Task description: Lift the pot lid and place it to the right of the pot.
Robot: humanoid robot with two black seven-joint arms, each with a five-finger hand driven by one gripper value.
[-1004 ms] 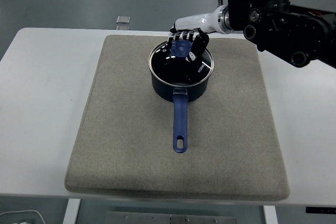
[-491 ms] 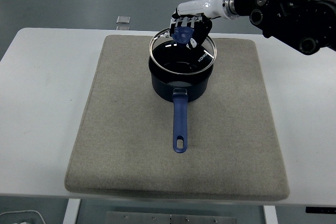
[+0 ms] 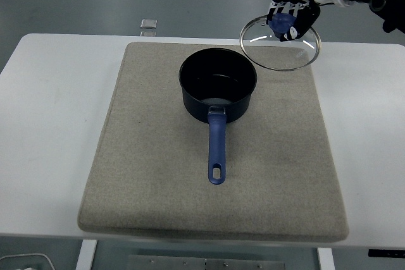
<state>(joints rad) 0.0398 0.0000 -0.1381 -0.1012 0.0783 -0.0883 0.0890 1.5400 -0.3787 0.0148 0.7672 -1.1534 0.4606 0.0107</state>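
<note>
The right hand is gripping the lid by its knob, fingers curled, holding it up right of the pot.

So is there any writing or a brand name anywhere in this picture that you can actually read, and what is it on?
No text can be read here.
Glass lid, held up by the right hand: white marks on the glass, too blurred to tell glare from print.
Pot and its blue handle: no lettering shows.
Grey mat and white table: plain.
Small clear object at the table's far edge: no readable print.
</note>
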